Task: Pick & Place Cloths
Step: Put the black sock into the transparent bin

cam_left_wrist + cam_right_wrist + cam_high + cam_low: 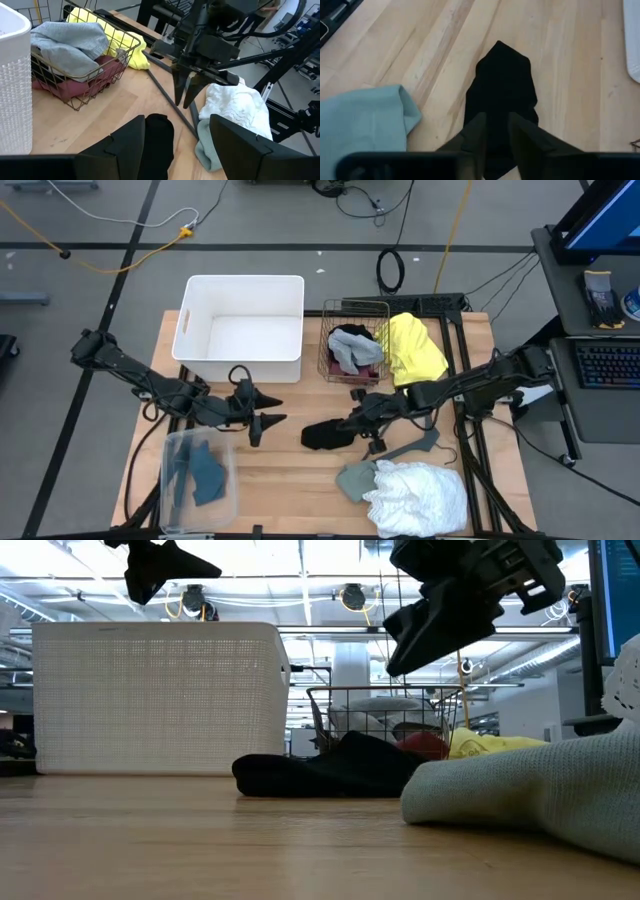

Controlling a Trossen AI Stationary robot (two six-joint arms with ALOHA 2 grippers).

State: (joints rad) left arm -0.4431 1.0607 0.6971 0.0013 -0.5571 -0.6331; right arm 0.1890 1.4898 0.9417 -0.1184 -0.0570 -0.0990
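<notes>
Grey-green cloth [530,785] lies by the surface's front edge, beside the frilly white cloth [418,495]. Mid-surface, the black cloth [327,435] lies flat under the right hand [352,423], fingers slightly apart, empty. Left hand [270,409] hovers spread, empty.

On the counter [290,490], the bin [243,328] sits left of the wire basket [355,340], a cloth [325,436] lies before both, and the clear box [198,478] occupies the front-left corner.
</notes>
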